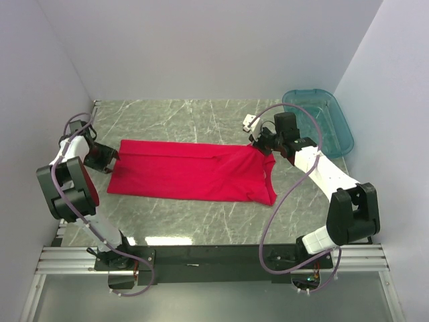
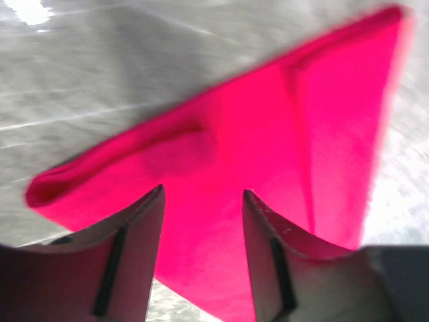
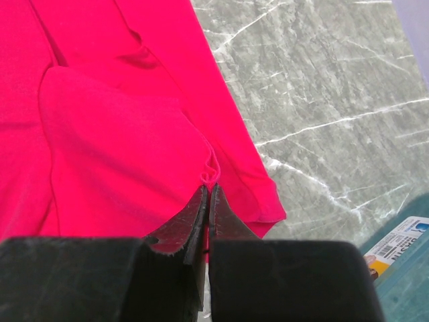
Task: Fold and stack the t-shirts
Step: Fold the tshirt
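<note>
1. Red t-shirt (image 1: 194, 171) lies across the middle of the grey marbled table (image 1: 201, 121), a long flat band running between the two arms.
2. Right gripper (image 3: 208, 189) has its fingers pressed together on a small pucker of cloth at the shirt's right end.
3. Left gripper (image 2: 203, 201) stands spread at the left end. Cloth shows between its fingers but is not clamped.
4. Risk: the right-hand bite looks thin, so a firm pull could slip it free and drop the fold.
5. Risk: lifting before the left side closes would likely drag the shirt sideways and skew its edges.
6. Risk: the teal bin (image 1: 320, 121) sits near the right arm, where a wide swing could strike it.
</note>
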`<state>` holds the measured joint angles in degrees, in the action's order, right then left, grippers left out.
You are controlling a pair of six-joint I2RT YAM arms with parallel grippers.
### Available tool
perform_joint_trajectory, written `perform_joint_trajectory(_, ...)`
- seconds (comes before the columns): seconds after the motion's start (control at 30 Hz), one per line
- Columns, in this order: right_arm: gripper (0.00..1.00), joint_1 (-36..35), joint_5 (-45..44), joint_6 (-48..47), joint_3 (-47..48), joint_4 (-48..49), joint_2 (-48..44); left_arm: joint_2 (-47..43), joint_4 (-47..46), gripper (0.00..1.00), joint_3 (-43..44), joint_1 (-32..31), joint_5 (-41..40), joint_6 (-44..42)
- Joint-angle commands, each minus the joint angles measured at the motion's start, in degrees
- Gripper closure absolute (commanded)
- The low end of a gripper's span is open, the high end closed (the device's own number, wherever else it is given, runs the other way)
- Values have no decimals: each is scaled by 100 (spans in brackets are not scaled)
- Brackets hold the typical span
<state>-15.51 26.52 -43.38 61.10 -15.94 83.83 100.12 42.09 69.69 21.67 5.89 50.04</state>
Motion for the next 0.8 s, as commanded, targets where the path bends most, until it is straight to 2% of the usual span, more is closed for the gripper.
perform_joint_trajectory(0.0,100,-31,-24,-57,253,135,37,-606,-569,44,203,13,807,-451)
perform_joint_trajectory(0.2,100,-31,-59,-74,262,144,89,-1406,-1281,44,-218,4,1449,-794)
perform_joint_trajectory(0.43,100,-40,-77,-162,429,57,265,-2846,-1931,38,-1526,13,1608,-1137)
perform_joint_trajectory(0.53,100,-31,-121,-189,534,39,379,-3269,-2064,32,-1845,4,1678,-1224)
perform_joint_trajectory(0.6,100,-23,-156,-197,631,21,441,-3410,-2055,28,-1933,4,1687,-1260)
perform_joint_trajectory(0.77,100,-31,-191,-189,789,-5,660,-3631,-2020,28,-2144,4,1757,-1392)
